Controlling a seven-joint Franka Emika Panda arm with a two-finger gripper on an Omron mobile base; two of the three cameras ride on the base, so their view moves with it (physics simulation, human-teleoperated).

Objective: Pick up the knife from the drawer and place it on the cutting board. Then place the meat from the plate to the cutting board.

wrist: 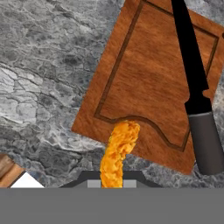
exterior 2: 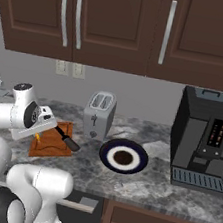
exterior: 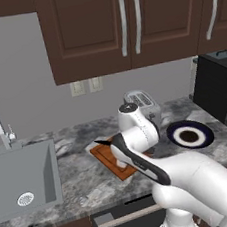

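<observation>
Orange-yellow meat (wrist: 117, 153) is pinched in the gripper (wrist: 112, 183), sticking out from between its tips over the notched edge of the cutting board (wrist: 144, 83). To its right the knife (wrist: 195, 94) lies on the same board, its grey handle overhanging the board's right edge. Further right of the board stand the toaster (exterior 2: 98, 115) and then the plate (exterior 2: 124, 156) on the granite counter (exterior 2: 172, 189).

Cutting board (wrist: 144, 83) lies on the surface (exterior 2: 138, 183), knife (wrist: 194, 87) on it, handle overhanging one edge. Meat (wrist: 117, 153) hangs over the board's notched edge. Toaster (exterior 2: 98, 115) just behind the board, plate (exterior 2: 124, 156) right of it, coffee machine (exterior 2: 204, 140) further right, sink (exterior: 23, 179) far left.
</observation>
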